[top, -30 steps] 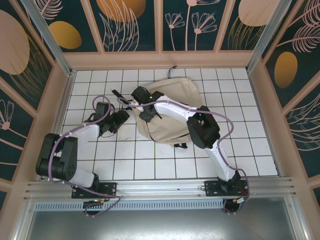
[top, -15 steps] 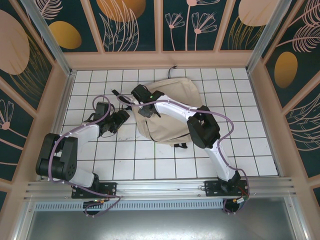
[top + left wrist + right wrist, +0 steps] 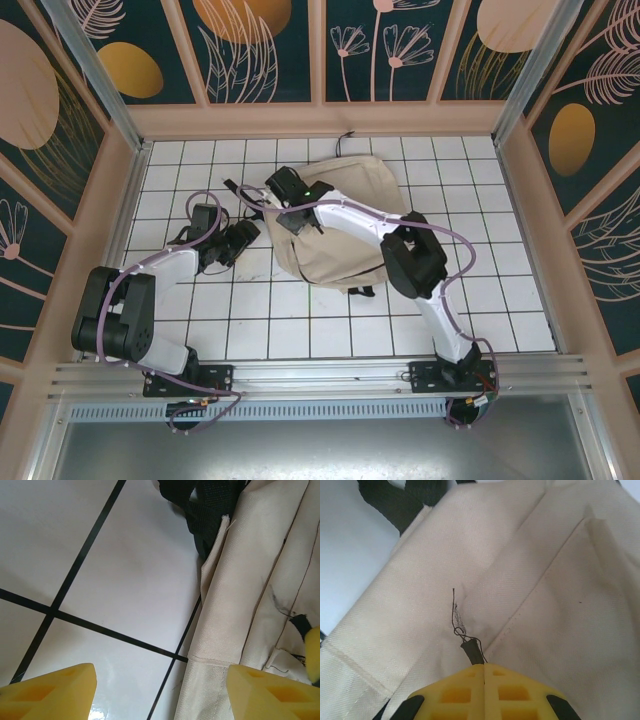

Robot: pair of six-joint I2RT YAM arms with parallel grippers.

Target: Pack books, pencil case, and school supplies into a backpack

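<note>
- The right pincer (image 3: 484,666) has closed within the last second. Its yellow jaws now meet with no gap, pinching a small dark zip pull (image 3: 472,652) that sticks out from between the tips with a loose thread above it.
- In the top view the right pincer (image 3: 280,190) sits on the backpack's far-left corner. The arm's elbow has drifted slightly to the right, while the wrist has hardly moved.
- The left pincer (image 3: 245,235) has not changed. It stands wide and holds nothing, low over the tiles just beside the bag's left edge. Its own camera shows its jaws (image 3: 160,682) well apart, one over tile and one over fabric.
- The backpack (image 3: 370,185) lies flat mid-surface towards the far side, with a black strap (image 3: 210,510) at its left end.
- Judgement: the grip on the pull is made, so a zip run looks likely next. Whether it will open or close the bag I cannot tell. The left pincer is placed to pin the fabric against the tug.
- The surface (image 3: 250,310) is white tile with dark grout lines.
- Around it stand dark teal walls (image 3: 260,50) with floral prints in pale wood framing, and a metal rail (image 3: 320,375) runs along the near edge.
</note>
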